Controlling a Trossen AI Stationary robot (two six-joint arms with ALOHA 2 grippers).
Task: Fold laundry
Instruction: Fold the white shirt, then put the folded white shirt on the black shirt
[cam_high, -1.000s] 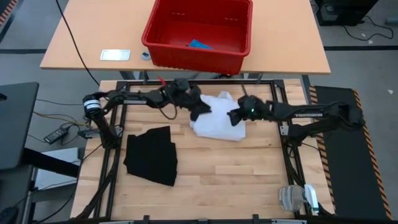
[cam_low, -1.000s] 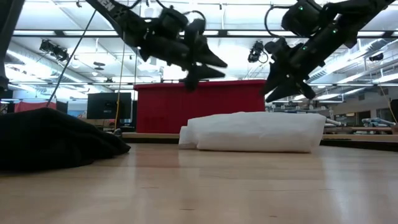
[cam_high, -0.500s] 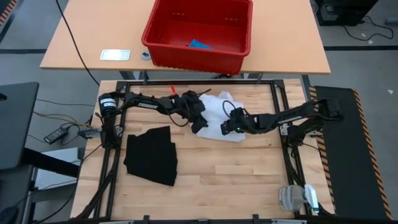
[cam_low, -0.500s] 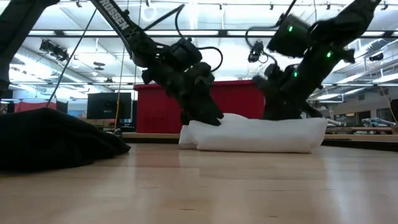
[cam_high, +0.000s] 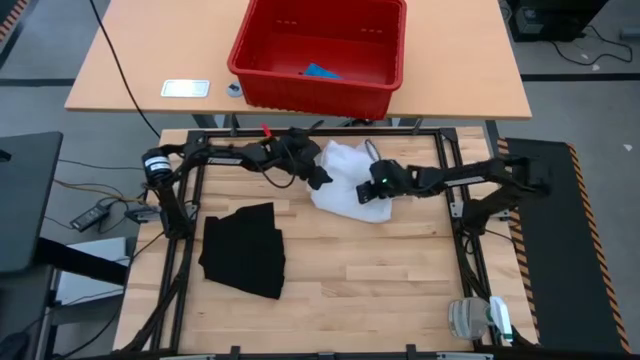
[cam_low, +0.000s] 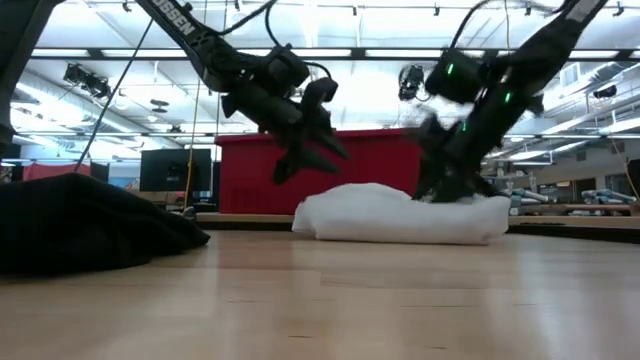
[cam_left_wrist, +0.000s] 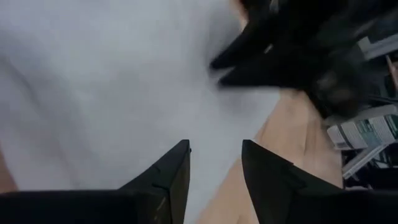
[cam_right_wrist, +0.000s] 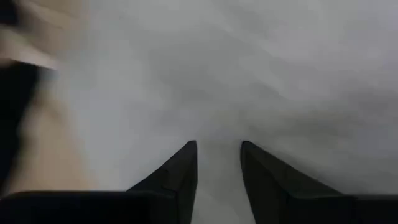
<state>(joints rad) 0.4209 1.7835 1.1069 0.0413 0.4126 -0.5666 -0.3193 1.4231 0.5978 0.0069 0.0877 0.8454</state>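
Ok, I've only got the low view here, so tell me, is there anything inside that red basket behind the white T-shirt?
Observer: Yes, a small blue piece lies in the red basket, which stands on a separate table beyond yours.
Operator: Is the black garment touching the white T-shirt?
Observer: No. From above they lie clearly apart, the black garment nearer the left arm's side.
Operator: Is the left gripper holding cloth?
Observer: No. Its wrist view shows its fingers apart with nothing between them, over the shirt's edge.
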